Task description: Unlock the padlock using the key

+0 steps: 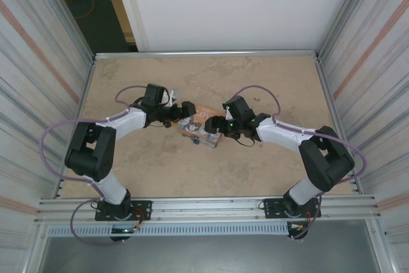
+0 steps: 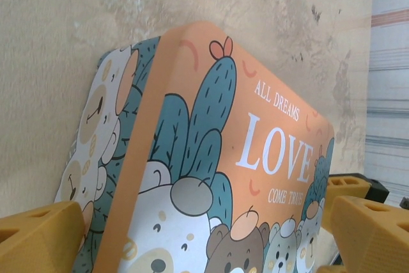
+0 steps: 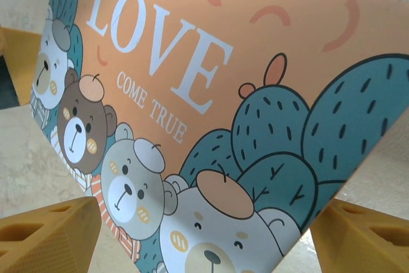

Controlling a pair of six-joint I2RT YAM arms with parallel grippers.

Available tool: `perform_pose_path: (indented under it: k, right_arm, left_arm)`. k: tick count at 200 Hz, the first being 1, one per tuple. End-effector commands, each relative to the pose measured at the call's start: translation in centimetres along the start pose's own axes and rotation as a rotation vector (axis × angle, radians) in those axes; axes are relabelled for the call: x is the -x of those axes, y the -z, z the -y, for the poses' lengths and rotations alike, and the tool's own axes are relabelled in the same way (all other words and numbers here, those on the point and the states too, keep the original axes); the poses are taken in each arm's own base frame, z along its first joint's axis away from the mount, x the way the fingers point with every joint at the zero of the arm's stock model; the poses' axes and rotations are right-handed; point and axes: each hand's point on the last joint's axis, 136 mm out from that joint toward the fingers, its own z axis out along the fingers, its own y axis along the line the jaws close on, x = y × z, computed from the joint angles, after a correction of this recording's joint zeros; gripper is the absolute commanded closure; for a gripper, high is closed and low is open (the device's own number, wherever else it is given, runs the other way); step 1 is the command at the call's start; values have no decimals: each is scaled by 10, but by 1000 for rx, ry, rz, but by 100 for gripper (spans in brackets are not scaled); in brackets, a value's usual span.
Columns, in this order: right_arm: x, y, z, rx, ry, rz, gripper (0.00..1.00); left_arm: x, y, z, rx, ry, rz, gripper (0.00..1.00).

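Orange-and-teal tin [image 1: 203, 126], mid-table [image 1: 128, 81], straddled by left gripper [image 2: 204, 234] and right gripper [image 3: 204, 241], both with jaws apart; an off-centre squeeze could skid it, spoiling padlock access.

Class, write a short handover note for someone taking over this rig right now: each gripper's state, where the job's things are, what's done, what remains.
Left gripper: open wide, fingers either side of the LOVE tin; contact unclear.
Right gripper: open, straddling the tin's opposite end.
Tin sits mid-table between both arms. Padlock and key: too small to make out.
Done: both arms at the tin; no key held.
Left: find and grasp the key, insert it, turn it, free the shackle.
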Motion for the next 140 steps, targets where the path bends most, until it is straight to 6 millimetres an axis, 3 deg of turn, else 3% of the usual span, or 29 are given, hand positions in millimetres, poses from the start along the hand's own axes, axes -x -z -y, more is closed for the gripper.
perform_pose_path:
  k: [1, 39, 71, 76, 88, 121, 140]
  right_arm:
    - [18, 2, -21, 62, 43, 42, 15]
    - [19, 8, -13, 19, 51, 60, 11]
    - [24, 24, -3, -38, 60, 95, 9]
    - [25, 28, -1, -51, 62, 100, 0]
    - [26, 38, 5, -80, 65, 111, 1]
    - [22, 69, 31, -185, 55, 135, 0]
    - [13, 89, 55, -267, 35, 119, 6]
  left_arm:
    - [6, -3, 20, -80, -51, -22, 1]
    - [14, 2, 15, -65, -47, 0, 1]
    - [28, 20, 11, -47, -54, 42, 1]
    - [29, 23, 10, -45, -56, 47, 1]
    - [33, 33, 10, -39, -64, 66, 1]
    - [33, 65, 15, -29, -108, 130, 1]
    - [22, 82, 21, -34, -148, 170, 1]
